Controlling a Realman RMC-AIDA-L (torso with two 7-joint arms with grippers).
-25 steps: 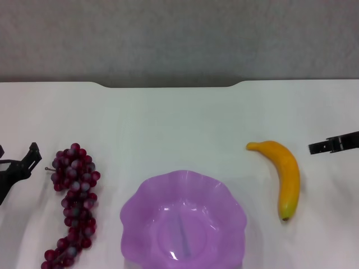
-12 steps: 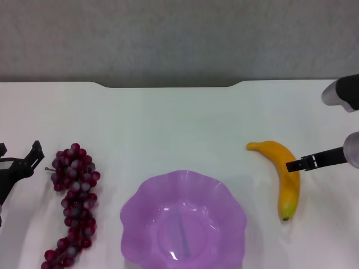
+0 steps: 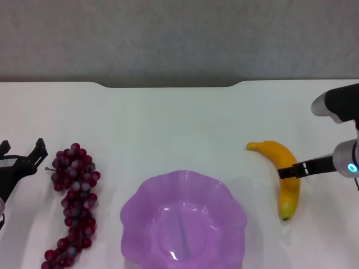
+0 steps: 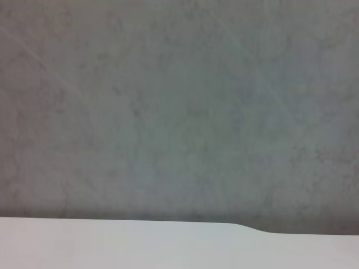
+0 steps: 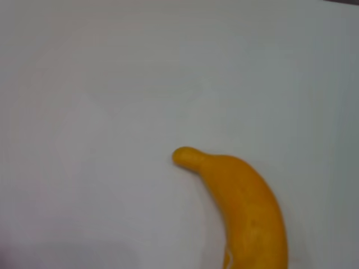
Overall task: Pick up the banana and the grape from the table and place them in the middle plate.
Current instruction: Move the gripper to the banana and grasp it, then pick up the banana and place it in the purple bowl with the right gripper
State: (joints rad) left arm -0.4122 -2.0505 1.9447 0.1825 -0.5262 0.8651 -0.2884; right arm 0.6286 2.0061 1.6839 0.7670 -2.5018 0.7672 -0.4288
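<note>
The yellow banana (image 3: 288, 196) lies on the white table (image 3: 168, 123), right of the middle plate (image 3: 140, 224), a purple scalloped bowl at the front centre. It also shows in the right wrist view (image 5: 247, 207). My right gripper (image 3: 289, 171) comes in from the right edge and is over the banana's middle. The grape bunch (image 3: 74, 196) lies left of the plate. My left gripper (image 3: 22, 154) is open at the left edge, just left of the bunch's far end and apart from it.
The table's notched far edge (image 3: 168, 85) meets a grey wall. The left wrist view shows only that wall and a strip of the table edge (image 4: 112, 246). Bare tabletop lies beyond the plate.
My right arm has moved left from the table's right edge until its gripper is over the banana. My left gripper has shifted slightly toward the grapes. The fruit and plate have not moved.
</note>
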